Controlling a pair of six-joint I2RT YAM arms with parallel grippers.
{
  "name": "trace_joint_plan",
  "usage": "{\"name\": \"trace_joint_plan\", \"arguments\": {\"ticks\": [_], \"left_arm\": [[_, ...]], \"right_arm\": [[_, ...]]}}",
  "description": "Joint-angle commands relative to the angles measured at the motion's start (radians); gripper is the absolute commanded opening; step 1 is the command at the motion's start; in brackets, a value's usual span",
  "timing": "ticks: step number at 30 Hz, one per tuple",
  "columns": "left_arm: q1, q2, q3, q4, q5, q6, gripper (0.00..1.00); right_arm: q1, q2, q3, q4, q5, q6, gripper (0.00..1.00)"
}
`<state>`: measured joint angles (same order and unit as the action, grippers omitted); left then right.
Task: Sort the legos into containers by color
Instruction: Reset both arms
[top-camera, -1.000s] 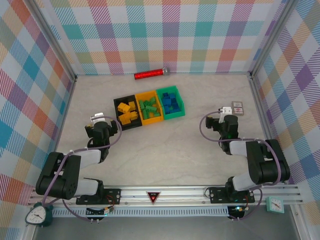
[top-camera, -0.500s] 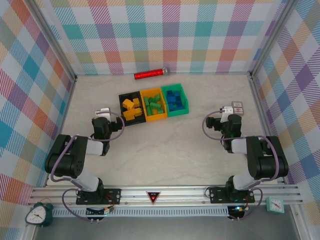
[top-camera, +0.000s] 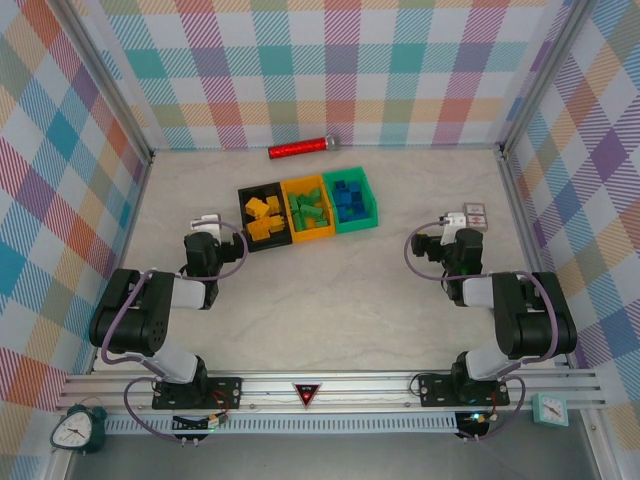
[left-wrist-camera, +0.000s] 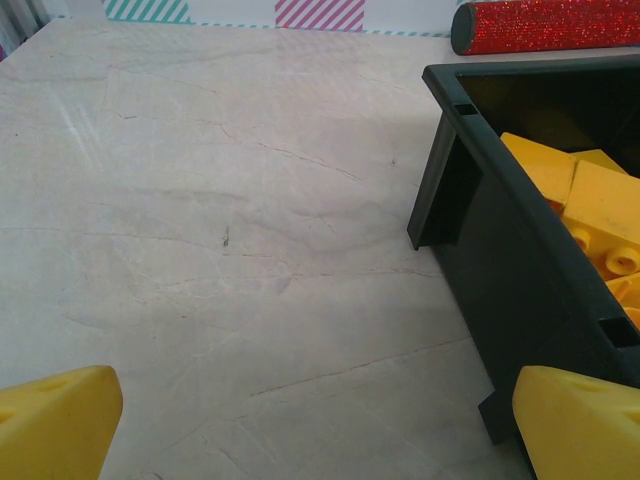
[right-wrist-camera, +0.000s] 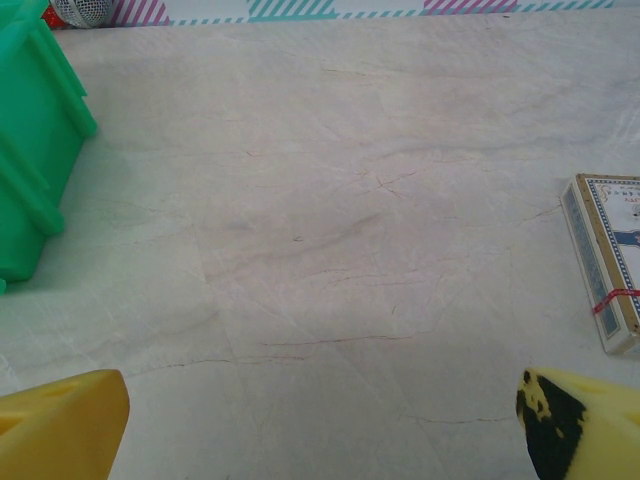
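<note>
Yellow legos (top-camera: 262, 218) fill the black bin (left-wrist-camera: 470, 250), green and blue ones its neighbours; the containers (top-camera: 372, 212) sit mid-surface; my left hand (left-wrist-camera: 320, 430) and right hand (right-wrist-camera: 320, 425) gape empty; sorting looks done, so I'd back off gently, clear of that bin.

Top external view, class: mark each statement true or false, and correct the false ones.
1. The black bin holds yellow bricks. True.
2. The green bin holds green bricks. False: it holds blue bricks; the green bricks lie in the yellow-orange bin.
3. The red cylinder lies inside a bin. False: it lies on the table behind the bins.
4. The left gripper and the right gripper are both open and empty. True.
</note>
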<state>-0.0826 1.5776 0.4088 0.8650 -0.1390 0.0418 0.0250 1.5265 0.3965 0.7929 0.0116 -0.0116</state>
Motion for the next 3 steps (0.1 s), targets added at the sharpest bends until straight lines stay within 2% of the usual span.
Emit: {"name": "trace_joint_plan", "arguments": {"ticks": [1, 3], "left_arm": [[0.006, 0.001, 0.008, -0.014, 0.030, -0.005, 1.00], [0.006, 0.001, 0.007, -0.014, 0.030, -0.005, 1.00]], "right_arm": [[-0.007, 0.006, 0.019, 0.018, -0.025, 0.012, 0.99], [-0.007, 0.005, 0.019, 0.020, -0.024, 0.012, 0.99]]}}
